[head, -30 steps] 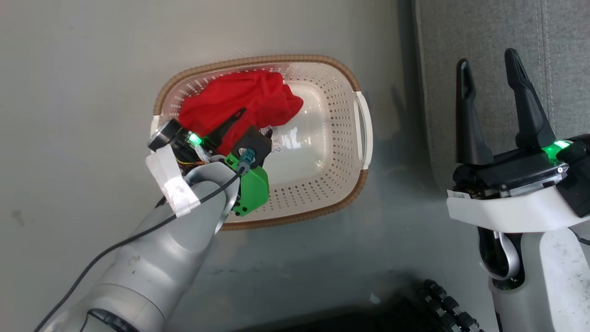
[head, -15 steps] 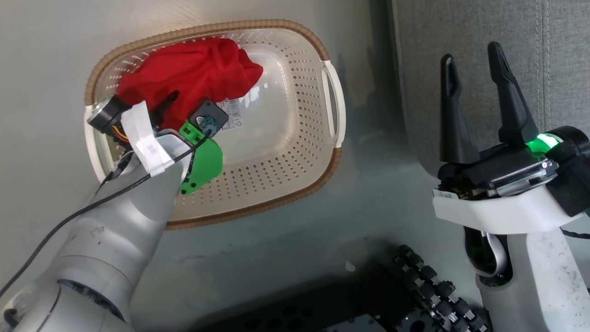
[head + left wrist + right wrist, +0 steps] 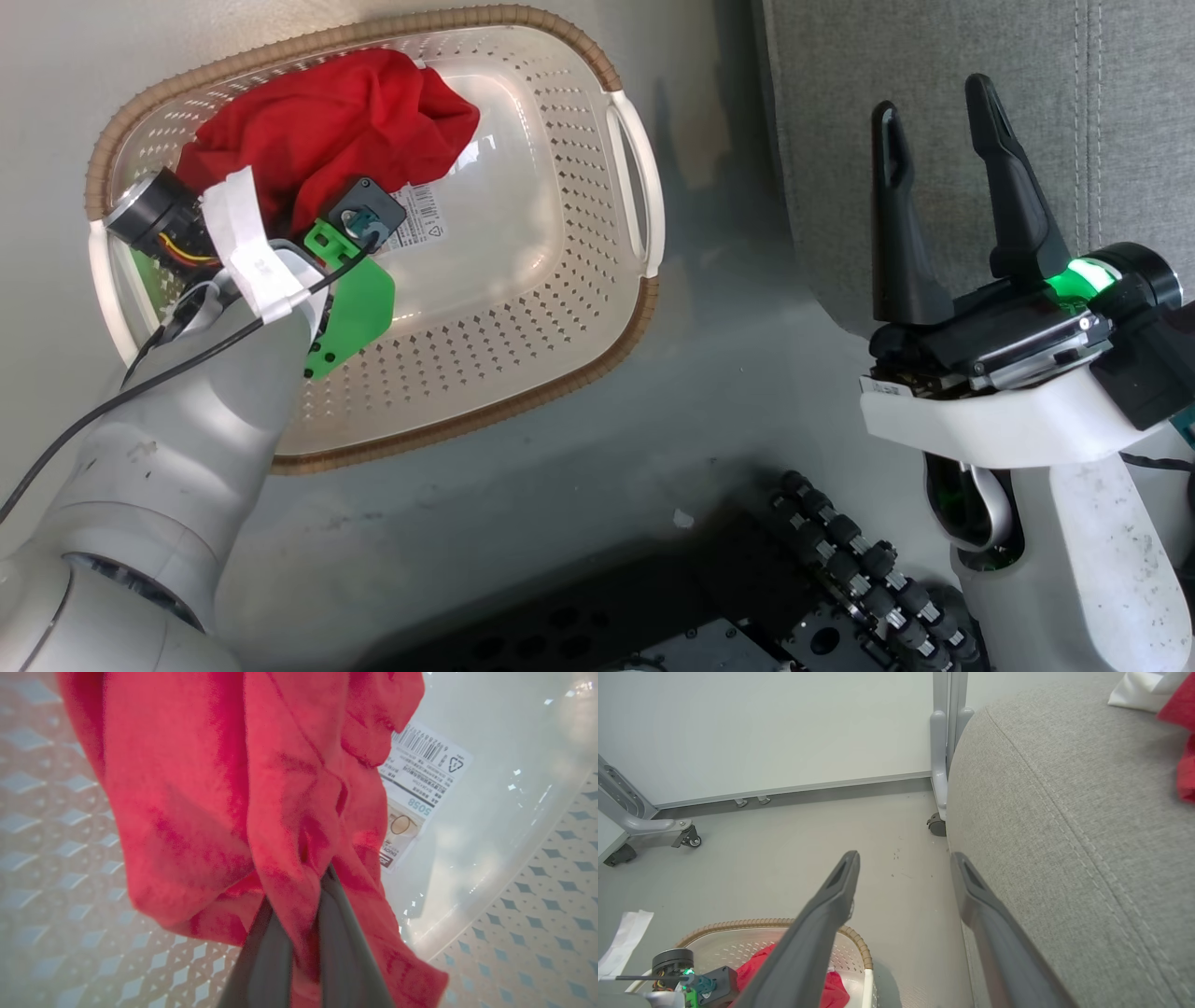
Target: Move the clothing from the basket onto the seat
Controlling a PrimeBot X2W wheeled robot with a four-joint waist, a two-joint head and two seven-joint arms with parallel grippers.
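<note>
As the left gripper clamps shut on a fold of the red garment, the cloth bunches between its two dark fingers. From there it spreads ahead of the tips and off to their left in the left wrist view, hiding the fingertips themselves. The garment lies inside the cream perforated basket, heaped against the end wall nearest that gripper. A paper label with a barcode is stuck to the basket's smooth bottom, just right of the closed jaws and partly under the cloth's edge.

The right gripper hangs well apart from the basket with its jaws spread wide and nothing between them. In the right wrist view, grey floor shows through the gap between the jaws, and the basket's woven rim sits below and left of the left-hand finger. The grey seat rises close beside the right-hand finger, its stitched seam running away past the tip. A second red garment rests on the seat far beyond those tips, at the upper right edge of that view.
</note>
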